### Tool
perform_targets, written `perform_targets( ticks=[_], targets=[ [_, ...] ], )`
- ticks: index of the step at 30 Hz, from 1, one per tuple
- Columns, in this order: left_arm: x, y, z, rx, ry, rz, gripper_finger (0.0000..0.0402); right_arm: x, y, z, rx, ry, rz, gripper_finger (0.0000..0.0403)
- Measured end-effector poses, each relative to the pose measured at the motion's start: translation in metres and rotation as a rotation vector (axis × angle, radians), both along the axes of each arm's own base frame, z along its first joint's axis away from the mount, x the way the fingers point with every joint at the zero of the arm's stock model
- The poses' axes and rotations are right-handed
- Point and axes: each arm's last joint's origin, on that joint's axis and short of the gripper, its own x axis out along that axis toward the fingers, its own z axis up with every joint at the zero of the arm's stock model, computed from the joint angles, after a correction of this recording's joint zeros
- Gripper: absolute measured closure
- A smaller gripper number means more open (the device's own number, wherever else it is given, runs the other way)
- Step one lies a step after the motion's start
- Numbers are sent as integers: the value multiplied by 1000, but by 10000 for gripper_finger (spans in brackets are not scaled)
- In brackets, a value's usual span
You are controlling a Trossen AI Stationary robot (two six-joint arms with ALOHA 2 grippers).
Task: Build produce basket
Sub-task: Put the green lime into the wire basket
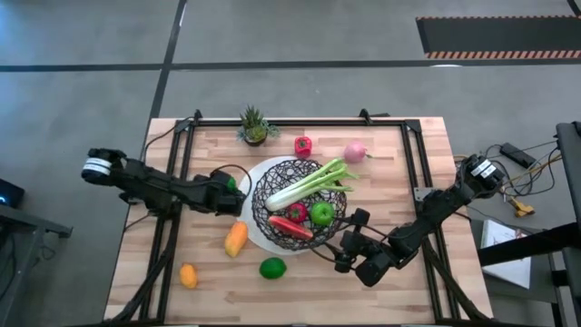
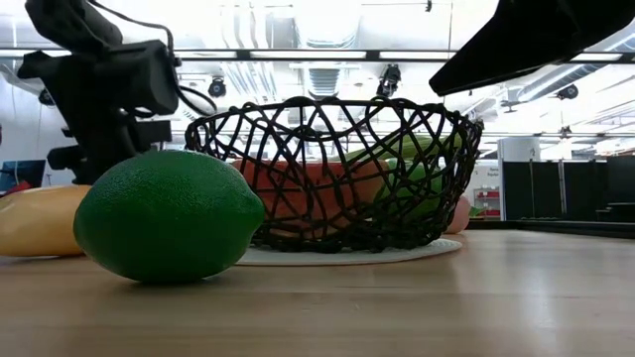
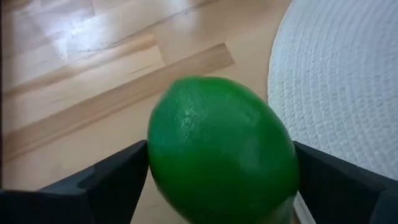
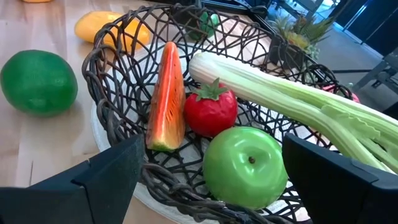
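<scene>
The black wire basket [image 1: 261, 193] stands on its white plate at the table's middle. It holds a celery stalk [image 4: 292, 93], a green apple [image 4: 245, 167], a red fruit [image 4: 211, 111] and an orange-red wedge [image 4: 166, 99]. My left gripper [image 1: 229, 187] is at the basket's left side, closing on a small green lime [image 3: 221, 149] beside the plate's edge [image 3: 336, 81]. My right gripper [image 1: 349, 239] is open at the basket's near right rim [image 4: 186, 186], and its fingers touch nothing. A second green lime [image 1: 272, 268] lies on the table near the front. My left gripper has the green lime between its two open fingers, one on each of its opposite sides [image 3: 155, 155]. The fingers come slanting down from the table's left. I cannot tell whether the lime is clear of the table.
A yellow-orange piece [image 1: 236, 239] and a small orange [image 1: 188, 275] lie at the near left. A red pepper [image 1: 303, 145], a pink piece [image 1: 355, 152] and a potted plant [image 1: 254, 127] stand behind the basket.
</scene>
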Motion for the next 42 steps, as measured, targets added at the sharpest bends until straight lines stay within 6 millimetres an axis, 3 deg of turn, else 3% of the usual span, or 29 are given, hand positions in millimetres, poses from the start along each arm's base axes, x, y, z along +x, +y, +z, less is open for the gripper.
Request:
perform_targets(
  ticks=[8, 15, 23, 29, 37, 42],
  targets=[
    [0, 0, 1, 14, 42, -58, 102, -1, 0, -1, -2, 3, -1, 39],
    [-4, -1, 13, 1, 83, -207, 114, -5, -1, -7, 27, -4, -18, 39],
    [-28, 1, 60, 3, 78, -297, 116, -26, 13, -6, 122, 45, 14, 39],
    [-34, 1, 99, 60, -9, -510, 117, -54, 21, -7, 219, 42, -57, 39],
    [7, -14, 125, 92, -369, -966, 118, -61, 23, -17, 223, -6, -106, 39],
    [40, -18, 130, 148, -361, -1033, 118, -62, 20, -21, 197, -33, -123, 39]
  ],
)
